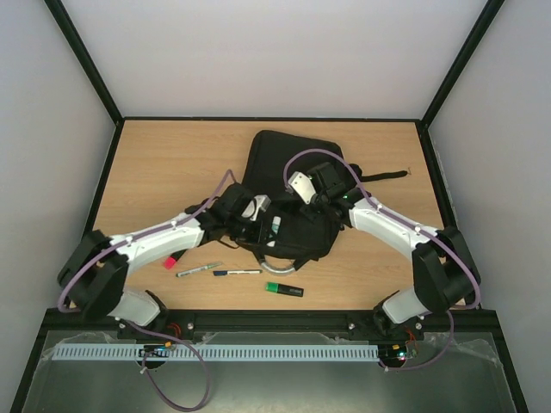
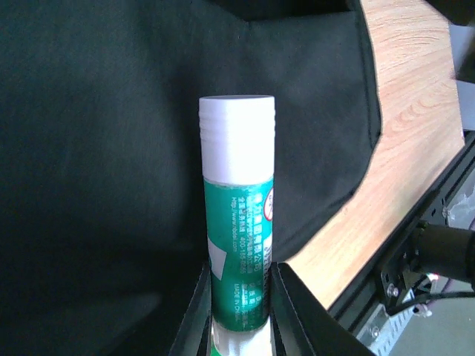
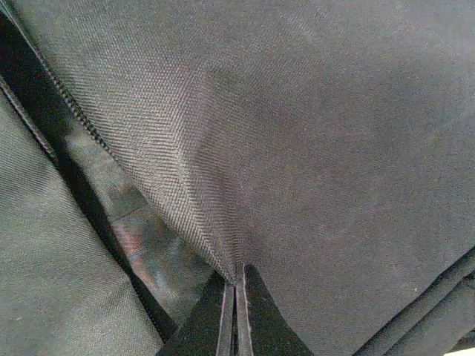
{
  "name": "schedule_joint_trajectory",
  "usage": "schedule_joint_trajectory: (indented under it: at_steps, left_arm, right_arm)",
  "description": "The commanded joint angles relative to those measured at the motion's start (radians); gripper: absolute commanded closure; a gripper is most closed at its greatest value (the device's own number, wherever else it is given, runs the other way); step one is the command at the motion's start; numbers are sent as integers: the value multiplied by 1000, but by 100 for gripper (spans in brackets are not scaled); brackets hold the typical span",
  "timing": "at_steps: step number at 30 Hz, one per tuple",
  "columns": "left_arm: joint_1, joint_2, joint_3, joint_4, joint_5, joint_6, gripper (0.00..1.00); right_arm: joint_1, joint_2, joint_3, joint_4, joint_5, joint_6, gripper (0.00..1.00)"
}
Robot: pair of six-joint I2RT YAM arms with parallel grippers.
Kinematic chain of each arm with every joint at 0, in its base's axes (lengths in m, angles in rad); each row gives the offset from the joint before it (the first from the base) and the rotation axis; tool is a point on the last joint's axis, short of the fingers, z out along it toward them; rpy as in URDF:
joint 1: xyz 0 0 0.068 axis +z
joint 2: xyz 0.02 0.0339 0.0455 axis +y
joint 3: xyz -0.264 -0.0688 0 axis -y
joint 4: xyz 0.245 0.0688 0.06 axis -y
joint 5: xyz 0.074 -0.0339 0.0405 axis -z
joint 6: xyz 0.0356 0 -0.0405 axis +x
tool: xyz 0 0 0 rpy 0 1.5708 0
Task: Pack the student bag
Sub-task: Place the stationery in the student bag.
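Table (image 1: pixel 172 163): pale wood top, dark frame at the edges.

Student bag (image 1: pixel 284 159): black, lying flat at the middle of the table. Its far half is a smooth panel. Its near half is bunched under both grippers. A black strap (image 1: pixel 383 176) trails off to the right, and a grey curved handle (image 1: pixel 275 263) pokes out at the near edge.

Right gripper (image 1: pixel 314 202): down on the bag's middle. In the wrist view the right gripper (image 3: pixel 236 273) has its jaws pressed together with only a hairline between them. A ridge of black fabric (image 3: pixel 223 185) runs up into the tips, so it is pinching the bag cloth.

Left gripper (image 1: pixel 256 211): over the bag's near-left part. Its jaws stand narrow, clamped on the lower body of a glue stick (image 2: pixel 237 185). The stick has a green label and a white cap, and the capped end points away from the fingers (image 2: pixel 199 297) against the black fabric.

Loose items on the table, near the bag's front edge and apart from it:
- Grey pen (image 1: pixel 198 270).
- Dark pen (image 1: pixel 237 272), just beside the grey pen.
- Green highlighter (image 1: pixel 283 290).
- Small pink-red object (image 1: pixel 170 261), beside the left arm.
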Motion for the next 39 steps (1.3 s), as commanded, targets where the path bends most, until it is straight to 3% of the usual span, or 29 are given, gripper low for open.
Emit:
schedule_joint_trajectory:
  at_steps: [1,9,17,20,24,31,35,39]
  left_arm:
    - [-2,118,89,63,16,15,98]
    - [-3,329,254,111,-20,27,98]
    - [9,457,390,180,-172,17,98]
    - [20,487,407,207,-143,-16,89]
    - [6,460,393,174,-163,-14,73]
    - [-49,322,303,120,-223,2,56]
    - [-96,241,220,137,-245,-8,57]
    - [-135,211,161,171,-256,-34,66]
  right_arm:
    - [-3,-66,64,-30,-26,17,99]
    - [-3,-98,57,-64,-56,10,99]
    - [-3,-101,46,-72,-74,3,99]
    - [-3,-99,46,-73,-78,6,99]
    - [-3,-92,43,-70,-84,11,99]
    - [-3,-79,35,-56,-99,33,99]
    - [-4,-83,37,-63,-103,32,99]
    - [-4,-87,28,-65,-103,28,99]
